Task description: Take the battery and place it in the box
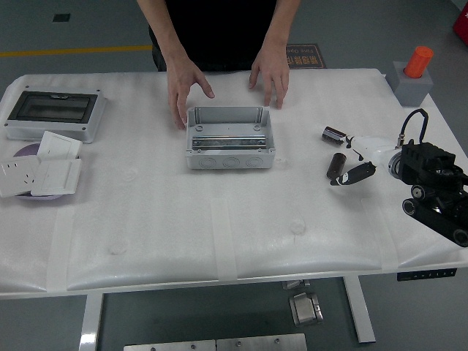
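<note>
Two black cylindrical batteries lie at the table's right: one (pixel 336 165) stands on end-to-end along the table, the other (pixel 334 134) lies a little farther back. My right hand (pixel 356 157) reaches in from the right, its white and black fingers spread beside the nearer battery and holding nothing. The open grey box (pixel 229 136) sits in the middle, with a metal rail inside. A person's two hands (pixel 186 86) rest on the table just behind the box. My left arm is out of view.
A grey enclosure with a dark window (pixel 53 111) stands at the far left, with white switch plates (pixel 40 167) in front of it. An orange cylinder on a grey block (pixel 414 73) is at the back right corner.
</note>
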Controlling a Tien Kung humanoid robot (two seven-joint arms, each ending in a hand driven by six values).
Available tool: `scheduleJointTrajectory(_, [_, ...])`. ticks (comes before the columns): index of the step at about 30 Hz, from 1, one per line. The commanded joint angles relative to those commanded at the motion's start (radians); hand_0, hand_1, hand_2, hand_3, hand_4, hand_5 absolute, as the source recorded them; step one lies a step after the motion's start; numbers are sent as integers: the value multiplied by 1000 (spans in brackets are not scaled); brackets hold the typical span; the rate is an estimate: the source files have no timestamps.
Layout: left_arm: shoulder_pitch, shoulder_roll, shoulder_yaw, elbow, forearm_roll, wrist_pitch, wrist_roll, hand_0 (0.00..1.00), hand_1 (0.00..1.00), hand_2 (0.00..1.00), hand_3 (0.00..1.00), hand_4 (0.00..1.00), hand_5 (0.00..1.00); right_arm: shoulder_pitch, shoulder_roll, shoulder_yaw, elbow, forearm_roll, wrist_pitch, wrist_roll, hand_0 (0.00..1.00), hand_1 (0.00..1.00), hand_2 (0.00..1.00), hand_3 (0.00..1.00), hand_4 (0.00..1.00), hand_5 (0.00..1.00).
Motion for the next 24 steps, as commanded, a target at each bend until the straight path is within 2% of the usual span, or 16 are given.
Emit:
scheduleJointTrajectory(7, [-2, 2, -5, -1, 5, 1, -2, 592, 633, 568, 705, 665, 238, 23, 1, -65, -24, 28, -7, 8, 638, 589, 813, 872, 998, 580])
scheduleJointTrajectory(22, [-7, 5, -8, -1, 5, 3, -5, 592, 634, 569, 707, 666, 237, 40, 14, -92, -25, 23, -32, 8, 617, 570, 780, 836, 998, 571])
scheduleJointTrajectory(23, [-7, 5, -9, -1, 6, 3, -5, 592, 634, 569, 708, 667, 237, 39, 15, -94, -27, 23, -33, 8, 604, 556, 740, 788, 980, 540])
scheduleJointTrajectory(24, [-7, 6, -10, -1, 7, 3, -5, 592, 634, 569, 708, 667, 237, 38, 15, -96, -28, 24, -33, 8, 604, 556, 740, 788, 980, 540])
